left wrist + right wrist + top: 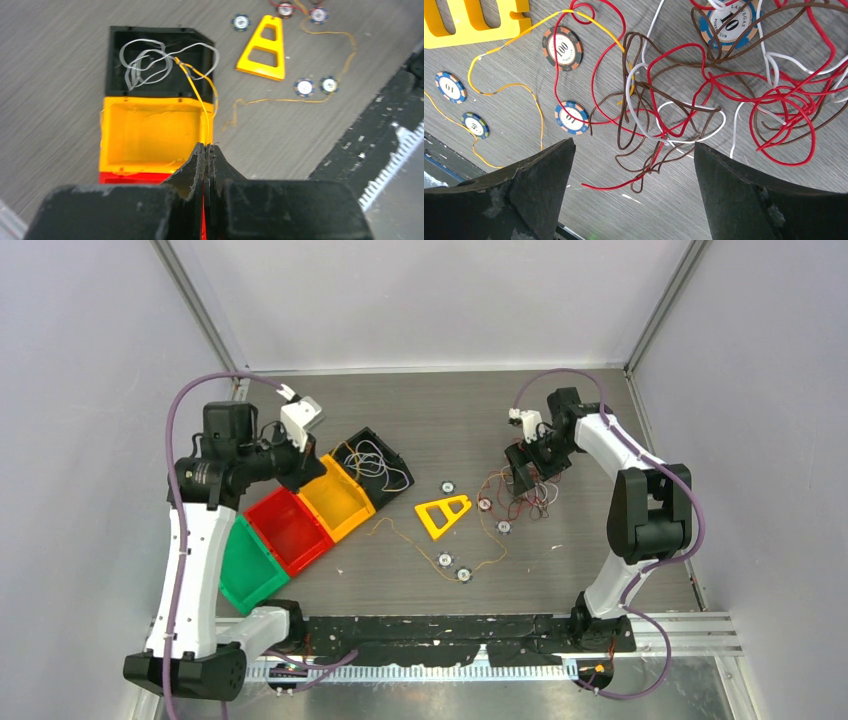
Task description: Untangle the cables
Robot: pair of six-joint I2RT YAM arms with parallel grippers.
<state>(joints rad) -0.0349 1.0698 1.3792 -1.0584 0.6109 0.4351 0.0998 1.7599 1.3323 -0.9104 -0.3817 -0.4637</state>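
Cables (711,77) tangled under spread right hand (633,145); left hand (206,146) pinches one.

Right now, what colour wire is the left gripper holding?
Yellow-orange wire in the left gripper; left wrist view shows it best.

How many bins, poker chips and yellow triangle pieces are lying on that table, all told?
Bins: 4
Poker chips: 6
Yellow triangle: 1
Total: 11
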